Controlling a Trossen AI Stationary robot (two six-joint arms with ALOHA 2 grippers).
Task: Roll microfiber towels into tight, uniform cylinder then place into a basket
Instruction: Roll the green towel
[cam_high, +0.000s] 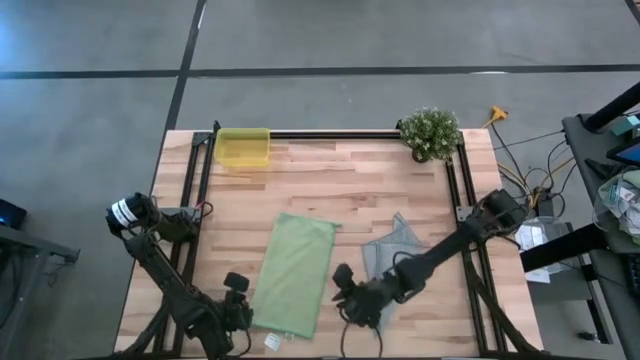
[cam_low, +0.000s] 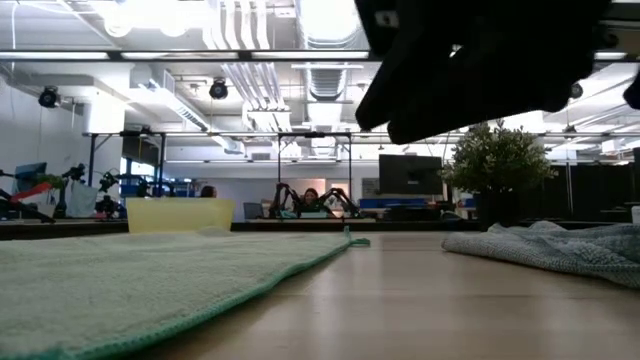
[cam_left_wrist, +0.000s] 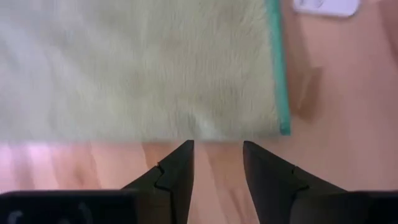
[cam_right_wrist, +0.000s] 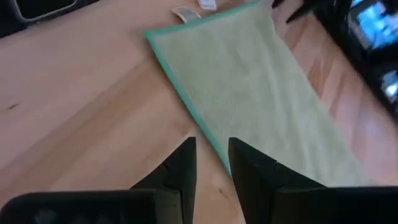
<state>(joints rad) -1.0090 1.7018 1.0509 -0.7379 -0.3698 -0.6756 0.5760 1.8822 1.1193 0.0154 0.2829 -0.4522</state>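
Both grippers, left (cam_left_wrist: 217, 155) and right (cam_right_wrist: 211, 152), hang slightly open and empty beside the green towel (cam_high: 295, 272); a shallow pinch could bunch its edge.

Even overhead lighting (ceiling fixtures (cam_low: 150, 15) glare in the low view); wrist views soft, near arm (cam_low: 480, 60) blurred dark.
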